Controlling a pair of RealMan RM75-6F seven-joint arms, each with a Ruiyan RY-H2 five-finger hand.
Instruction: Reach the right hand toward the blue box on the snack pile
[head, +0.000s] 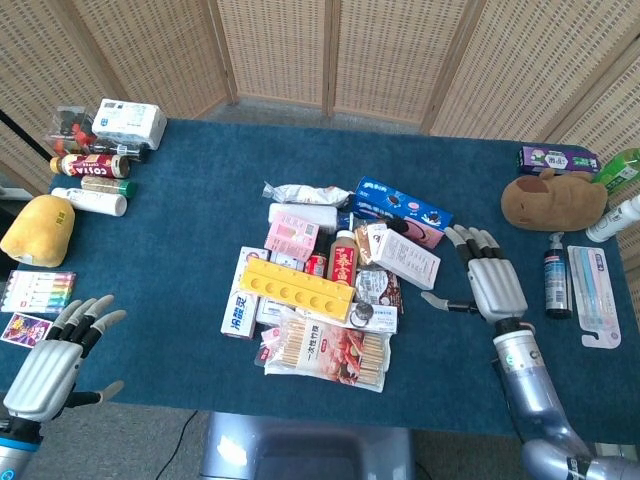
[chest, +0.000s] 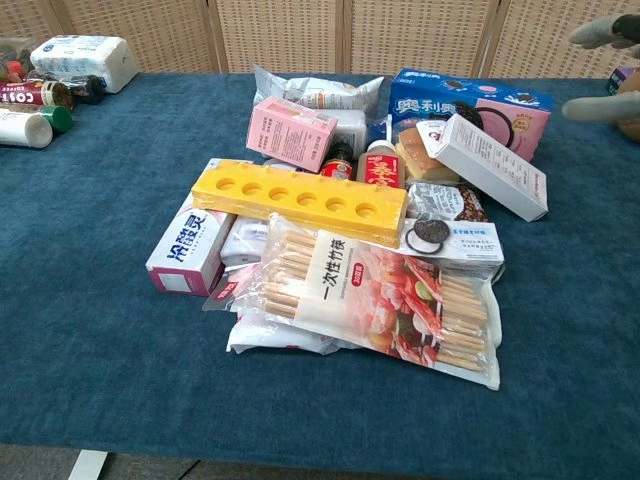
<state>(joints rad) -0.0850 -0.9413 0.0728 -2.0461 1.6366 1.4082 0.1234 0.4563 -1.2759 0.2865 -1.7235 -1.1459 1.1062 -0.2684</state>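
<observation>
Fingers (head: 470, 240) on my right hand (head: 492, 283) are spread apart and straight, thumb out to the left, holding nothing. From the head view I see that hand hovering just right of the snack pile, near the white carton (head: 405, 257) that leans against the pile's right side. In the chest view only its fingertips (chest: 598, 30) show at the upper right edge, blurred.

I find the blue box (head: 401, 209) at the far right of the pile, lying flat with its pink end to the right; the hand is near it but not touching.

Nearer in the pile I see a yellow tray with round holes (head: 299, 289), a bag of bamboo skewers (head: 328, 351) at the near edge, and a pink box (head: 291, 235).

On the near left my left hand (head: 48, 368) hangs off the table edge (head: 150, 395), fingers apart and empty, beside a pack of markers (head: 38, 291).
</observation>
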